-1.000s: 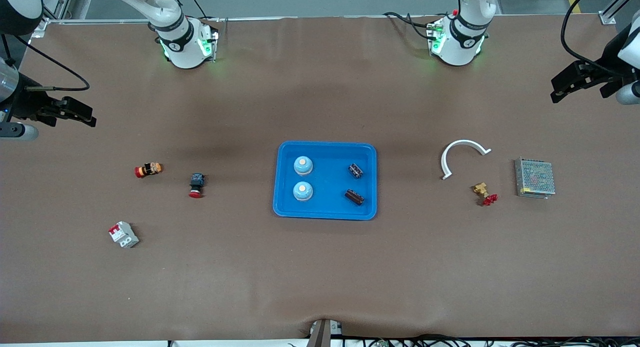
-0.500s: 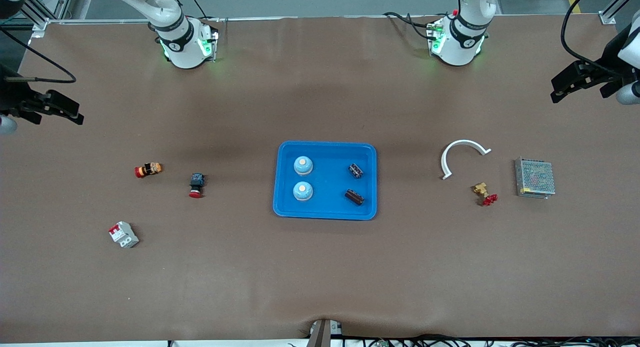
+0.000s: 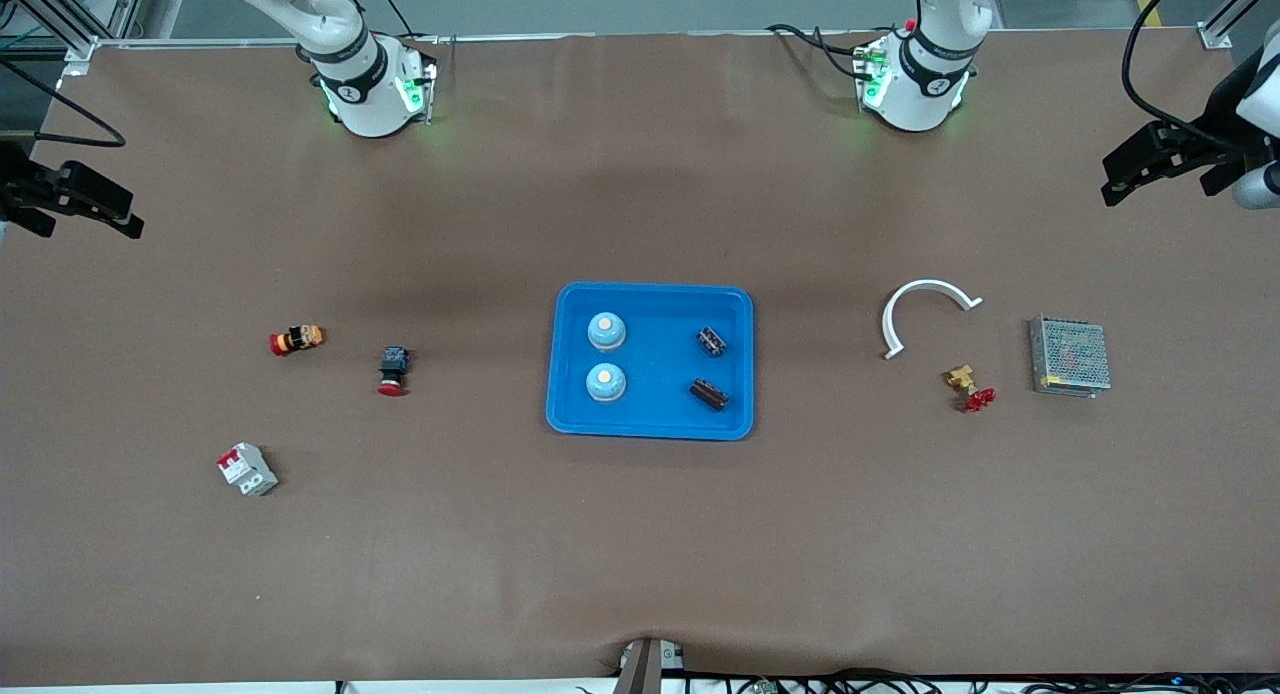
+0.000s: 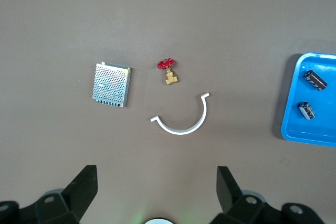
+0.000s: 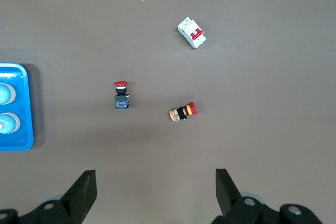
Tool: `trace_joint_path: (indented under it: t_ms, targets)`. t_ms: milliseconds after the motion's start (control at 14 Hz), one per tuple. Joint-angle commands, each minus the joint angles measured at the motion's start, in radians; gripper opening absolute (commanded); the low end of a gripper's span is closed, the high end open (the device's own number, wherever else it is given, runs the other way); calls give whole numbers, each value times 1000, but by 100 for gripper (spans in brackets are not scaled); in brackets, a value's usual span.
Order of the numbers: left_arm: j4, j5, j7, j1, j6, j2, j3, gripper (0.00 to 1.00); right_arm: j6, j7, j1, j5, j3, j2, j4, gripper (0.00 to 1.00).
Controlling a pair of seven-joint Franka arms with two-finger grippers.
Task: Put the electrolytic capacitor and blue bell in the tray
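The bright-blue tray [image 3: 655,292] lies mid-table. Two blue bells [image 3: 606,328] [image 3: 605,381] sit in its half toward the right arm's end. Two dark electrolytic capacitors [image 3: 711,341] [image 3: 708,394] lie in its half toward the left arm's end. My left gripper [image 3: 1112,179] hangs open and empty over the table's edge at the left arm's end. Its wrist view shows the open left gripper [image 4: 156,170], the tray's edge [image 4: 287,109] and both capacitors [image 4: 315,80]. My right gripper [image 3: 125,214] hangs open and empty over the right arm's end. The right wrist view shows the right gripper [image 5: 155,172] and the bells [image 5: 6,94].
Toward the left arm's end lie a white curved strip [image 3: 925,309], a brass valve with a red handle [image 3: 968,386] and a grey mesh box [image 3: 1070,356]. Toward the right arm's end lie two red-capped push buttons [image 3: 296,339] [image 3: 393,369] and a white breaker [image 3: 247,469].
My right gripper has drawn back toward the table's edge at the right arm's end, staying open. The left arm and everything on the table have stayed still.
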Motion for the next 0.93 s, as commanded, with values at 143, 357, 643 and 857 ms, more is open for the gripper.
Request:
trace_joint_path:
  t_ms: [143, 357, 643, 857]
  targets:
    - [3, -24, 25, 7, -18, -19, 2, 100, -50, -4, -22, -5, 20, 9, 51, 100]
    - [3, -24, 25, 7, -22, -19, 2, 100, -61, -4, -24, -5, 18, 9, 51, 100]
    - [3, -40, 24, 4, -22, -19, -1, 100, -65, -4, -24, -5, 18, 11, 50, 100]
    - [2, -72, 24, 6, -45, -19, 1, 100, -65, -4, -24, -5, 18, 14, 48, 100]
